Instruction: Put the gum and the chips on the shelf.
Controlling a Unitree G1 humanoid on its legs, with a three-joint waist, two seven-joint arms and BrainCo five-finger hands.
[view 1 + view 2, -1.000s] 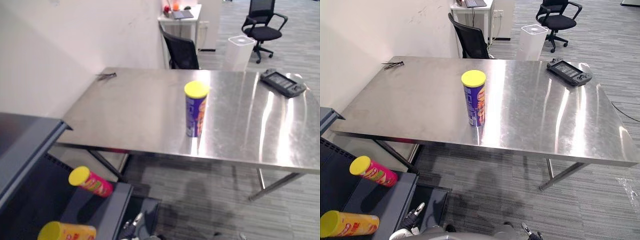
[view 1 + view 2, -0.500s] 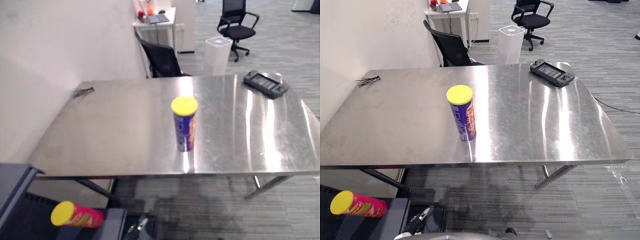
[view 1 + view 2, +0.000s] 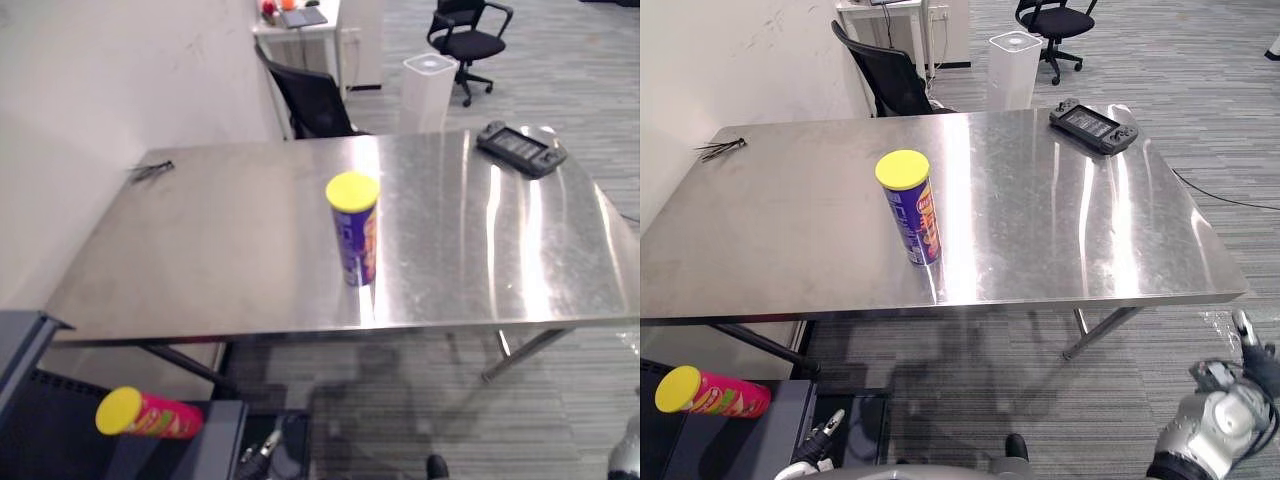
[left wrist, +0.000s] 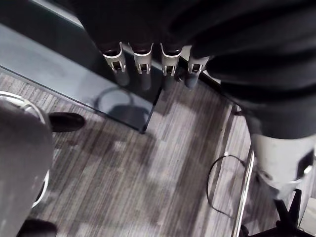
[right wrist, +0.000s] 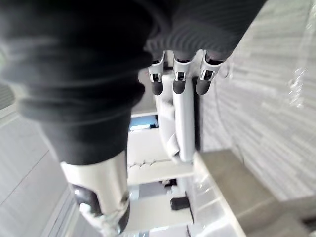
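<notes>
Noting state: blue chips can [image 3: 908, 205] with its yellow lid stands upright on the steel table [image 3: 1090, 240], toward the front edge and well apart from both hands. A pink can [image 3: 710, 393] stands upright on the dark shelf [image 3: 750, 450] below and to the left. Left hand [image 4: 142, 61] hangs low with fingers straight and apart from the thumb, holding nothing. Right hand [image 5: 178, 79] is at about table height, fingers loose and empty. Risks as I judge them: the can is tall and narrow on slick steel, so a high or glancing contact could tip it and send it rolling off the front edge. The left arm rising from below may clip the table edge. At the shelf, the standing pink can looks free to tip if bumped.
</notes>
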